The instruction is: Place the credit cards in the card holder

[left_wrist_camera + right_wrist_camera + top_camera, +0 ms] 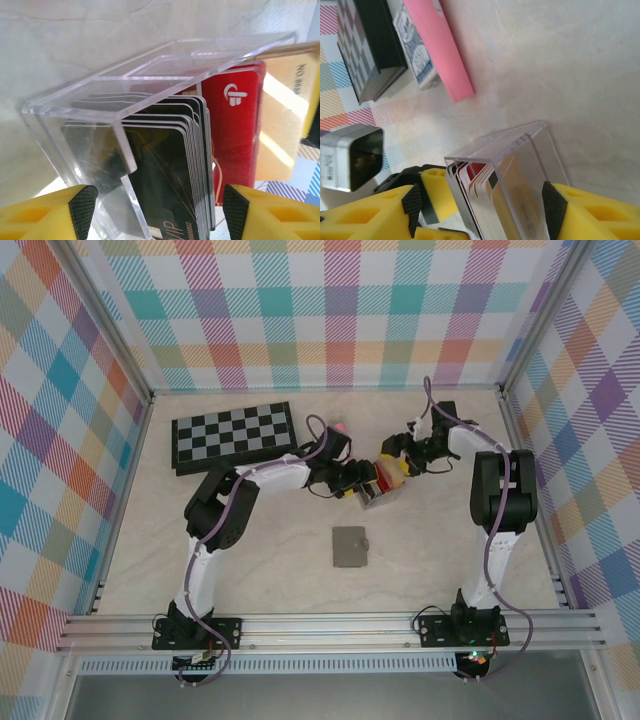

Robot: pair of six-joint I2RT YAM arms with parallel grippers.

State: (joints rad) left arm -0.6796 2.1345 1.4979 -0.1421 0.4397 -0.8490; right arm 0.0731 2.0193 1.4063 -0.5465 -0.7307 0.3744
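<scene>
mid-frame from above, the left pincer (160, 212) gapes around the clear plastic case (150, 80) of dark, red and tan credit cards (175, 165), the right pincer (482, 205) is part shut around it, so i'd pinch one card cleanly, the flat grey-brown card holder (350, 547) lying below centre.

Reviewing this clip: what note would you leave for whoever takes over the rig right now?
Left gripper: fingers flank the clear box, close to its walls; grip uncertain.
Right gripper: part shut, fingers either side of the same box.
Credit cards: standing in the clear box, a dark stack, a red card, a tan card.
Card holder: flat on the table, nearer the arm bases, untouched, looks closed.
Done: no card transferred.
Left: take cards out, open the holder, insert them.
</scene>
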